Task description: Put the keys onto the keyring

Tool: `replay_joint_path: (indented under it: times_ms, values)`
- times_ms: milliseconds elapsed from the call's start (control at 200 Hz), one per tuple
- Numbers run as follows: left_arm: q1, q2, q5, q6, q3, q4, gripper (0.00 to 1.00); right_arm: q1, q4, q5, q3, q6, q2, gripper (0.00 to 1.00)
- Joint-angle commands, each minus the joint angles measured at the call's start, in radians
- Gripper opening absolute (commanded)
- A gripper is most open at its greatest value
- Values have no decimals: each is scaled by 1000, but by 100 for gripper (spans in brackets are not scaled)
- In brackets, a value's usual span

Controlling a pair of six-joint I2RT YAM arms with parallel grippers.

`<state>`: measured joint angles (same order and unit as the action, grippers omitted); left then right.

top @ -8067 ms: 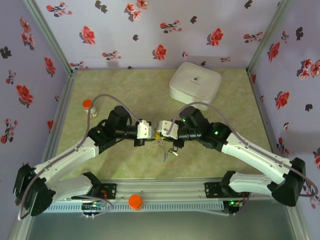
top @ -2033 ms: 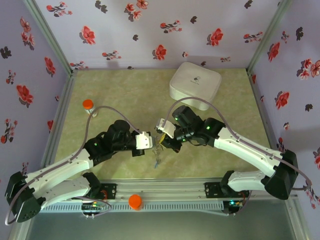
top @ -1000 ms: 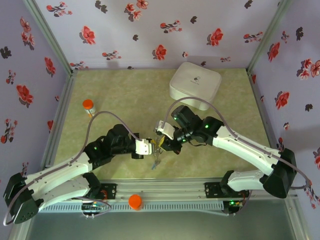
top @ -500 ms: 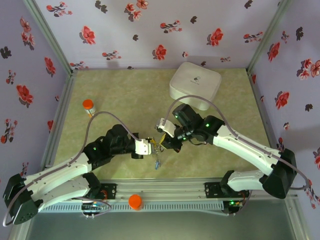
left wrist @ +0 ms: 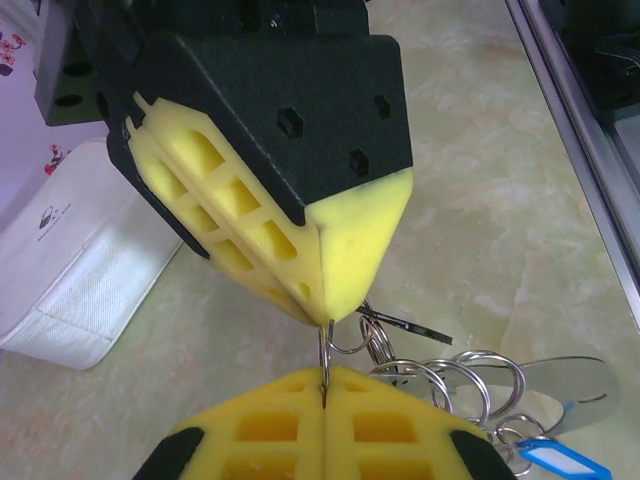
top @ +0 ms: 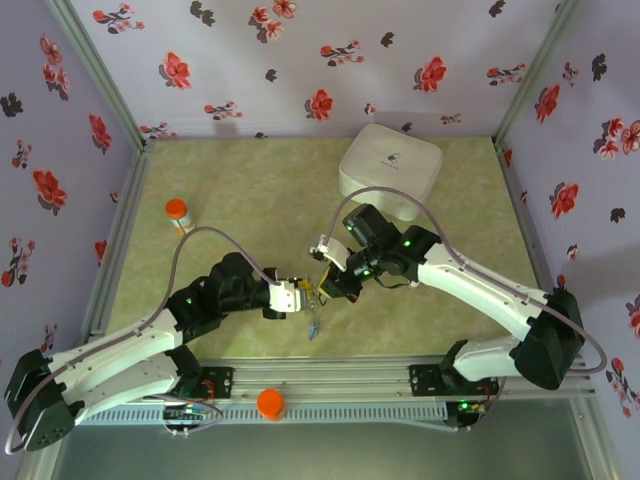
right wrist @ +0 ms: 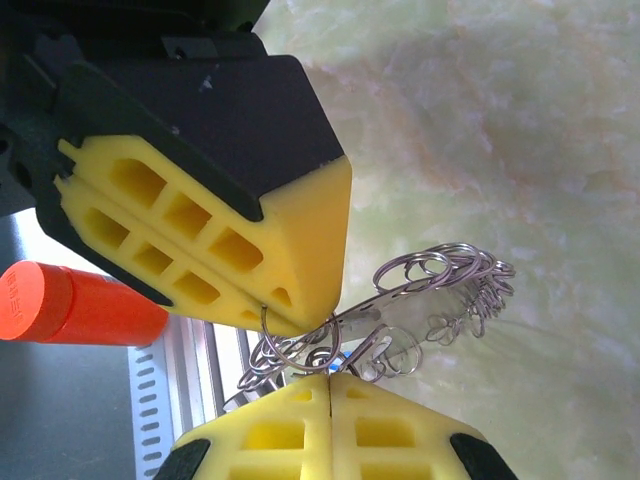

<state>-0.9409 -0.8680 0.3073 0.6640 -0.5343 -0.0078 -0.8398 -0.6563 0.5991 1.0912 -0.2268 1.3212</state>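
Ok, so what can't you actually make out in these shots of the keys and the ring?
- Right wrist view: the keyring is a tangle of loops, part of it tucked behind the right gripper, so it is unclear whether anything is threaded.
- Left wrist view: the blue key tag is cut off by the bottom edge, and the left gripper covers its pinch point.
- Top view: everything between the fingertips is too small to read.

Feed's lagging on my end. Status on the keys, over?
Left gripper shut, right gripper shut, tip to tip, both pinching the silver ring cluster. Blue key tag hangs from it. White box, orange-capped vial well apart.
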Motion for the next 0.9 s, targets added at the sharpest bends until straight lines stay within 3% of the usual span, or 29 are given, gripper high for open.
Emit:
replay_joint_path:
  times_ms: [0, 100, 170, 325, 450, 685, 895]
  values:
    - [-13, 27, 42, -35, 15, 137, 0, 17, 16, 13, 23, 22, 9, 0]
    - [-13, 20, 42, -155, 66, 287, 0, 35, 48, 7, 9, 45, -13, 0]
    - [-13, 2, 50, -260, 107, 411, 0, 51, 94, -7, -21, 61, -45, 25]
    - [-9, -20, 47, -435, 143, 566, 0, 62, 202, -63, -106, 62, -159, 42]
    - [15, -23, 49, -530, 153, 604, 0, 64, 266, -129, -164, 40, -252, 44]
    - [87, -57, 116, -739, 205, 793, 0, 56, 458, -70, -322, -136, -414, 40]
    - [103, -70, 170, -702, 173, 716, 0, 43, 498, -10, -305, -140, -381, 39]
